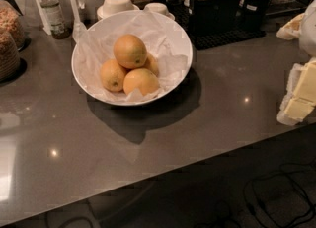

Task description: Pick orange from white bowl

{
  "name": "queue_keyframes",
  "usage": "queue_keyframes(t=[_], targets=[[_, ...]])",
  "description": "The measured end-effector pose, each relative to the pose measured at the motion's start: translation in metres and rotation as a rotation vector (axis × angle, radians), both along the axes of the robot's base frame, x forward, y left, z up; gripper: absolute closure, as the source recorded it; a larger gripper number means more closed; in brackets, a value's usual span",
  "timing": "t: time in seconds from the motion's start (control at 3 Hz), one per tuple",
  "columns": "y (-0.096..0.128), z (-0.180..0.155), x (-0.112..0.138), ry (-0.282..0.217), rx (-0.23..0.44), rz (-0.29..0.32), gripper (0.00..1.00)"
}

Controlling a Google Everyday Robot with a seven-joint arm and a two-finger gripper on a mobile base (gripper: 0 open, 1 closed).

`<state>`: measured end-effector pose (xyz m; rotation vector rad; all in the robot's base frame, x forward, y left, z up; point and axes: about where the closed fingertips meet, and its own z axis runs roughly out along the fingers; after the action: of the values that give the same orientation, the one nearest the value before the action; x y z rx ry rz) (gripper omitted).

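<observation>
The white bowl [75, 69], wide and lined with crinkled white paper, stands on the grey counter left of centre. The orange [130, 51] lies on top of the pile in it, round and dimpled. Three smaller oranges lie under and around it: one at the left [113, 75], one at the front [141, 81], one mostly hidden behind [153, 64]. My gripper [298, 96] shows as pale cream-and-white parts at the right edge, partly cut off, well to the right of the bowl and apart from it. It holds nothing that I can see.
Behind the bowl stand two white cups on saucers [116, 4] [158, 9], a bottle [51, 10] and black holders with napkins [222, 5] on a black mat. Jars [10, 34] stand at the far left. The counter's front edge [197, 160] runs diagonally; cables lie on the floor.
</observation>
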<state>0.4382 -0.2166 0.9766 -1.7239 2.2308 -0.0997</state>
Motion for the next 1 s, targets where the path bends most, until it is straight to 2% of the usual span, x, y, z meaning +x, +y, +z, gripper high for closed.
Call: queue_keyframes(t=[0.67, 1.0], targets=[[0.006, -0.002, 0.003, -0.003, 0.034, 0.020, 0.00], [0.054, 0.000, 0.013, -0.042, 0.133, 0.171, 0.00]])
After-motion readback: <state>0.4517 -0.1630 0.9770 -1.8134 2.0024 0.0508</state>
